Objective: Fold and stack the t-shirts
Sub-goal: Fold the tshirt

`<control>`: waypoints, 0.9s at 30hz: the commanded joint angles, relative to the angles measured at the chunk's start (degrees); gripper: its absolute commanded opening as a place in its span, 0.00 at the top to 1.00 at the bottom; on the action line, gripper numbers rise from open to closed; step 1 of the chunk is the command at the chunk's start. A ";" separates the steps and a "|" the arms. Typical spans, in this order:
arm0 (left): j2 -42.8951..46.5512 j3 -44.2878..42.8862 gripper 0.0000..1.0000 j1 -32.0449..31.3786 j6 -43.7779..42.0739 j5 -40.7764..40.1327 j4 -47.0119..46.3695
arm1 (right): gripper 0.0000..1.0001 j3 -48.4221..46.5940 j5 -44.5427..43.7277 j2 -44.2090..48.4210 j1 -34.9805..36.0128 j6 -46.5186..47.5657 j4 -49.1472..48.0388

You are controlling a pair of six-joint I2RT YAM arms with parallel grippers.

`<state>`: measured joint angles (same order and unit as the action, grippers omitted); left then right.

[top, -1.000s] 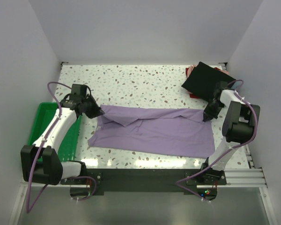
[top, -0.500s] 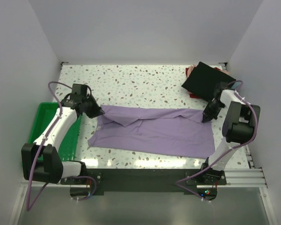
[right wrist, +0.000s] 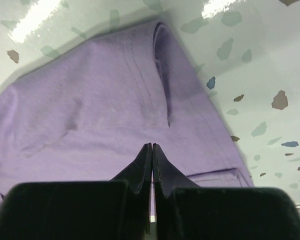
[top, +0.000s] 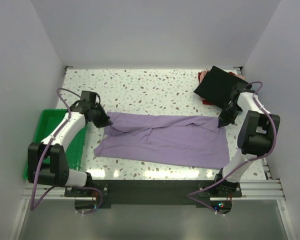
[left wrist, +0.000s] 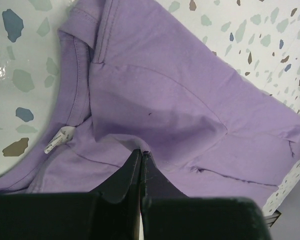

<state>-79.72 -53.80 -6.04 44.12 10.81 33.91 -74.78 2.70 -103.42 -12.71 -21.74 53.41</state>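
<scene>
The green tray [top: 44,121] sits at the far left edge of the counter [top: 155,87], beside the left arm. The left tool [top: 107,121] is at the purple tee's [top: 165,142] left end. The left wrist view shows its fingers [left wrist: 124,172] pressed together, with a ridge of purple cloth pinched at their tips. Just left of that pinch, the neckband curves past a small white label [left wrist: 59,140].

The purple tee lies spread lengthwise across the middle of the counter, between the two arms. Its far edge is folded over toward the near side, and a few creases run along it.

The right tool [top: 220,125] is at the tee's far right corner. In the right wrist view its fingers [right wrist: 140,165] are closed tip to tip just above the cloth, near a stitched hem and a rolled fold.

Behind that arm, in the far right corner, a folded black tee [top: 217,85] lies on top of a reddish tee [top: 203,75] that pokes out at the far edge.
</scene>
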 commanded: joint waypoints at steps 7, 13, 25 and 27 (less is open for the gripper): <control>-0.87 0.36 1.00 0.24 -1.75 0.09 -2.53 | 0.86 5.17 0.38 1.47 -0.12 1.26 -2.77; -1.22 -0.25 1.00 0.24 -2.02 0.09 -2.27 | 0.78 5.44 -1.12 -0.38 -0.12 1.52 -4.97; -0.78 0.19 1.00 0.24 -1.75 -0.35 -2.01 | 0.78 4.73 -2.26 -2.93 -0.12 1.52 -6.39; -0.78 0.27 1.00 0.16 -1.67 -0.35 -1.92 | 0.78 5.52 -2.52 -3.02 -0.12 1.26 -6.74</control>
<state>-81.01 -53.52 -6.04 43.31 10.70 33.50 -69.30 1.96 -106.78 -12.71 -20.86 48.12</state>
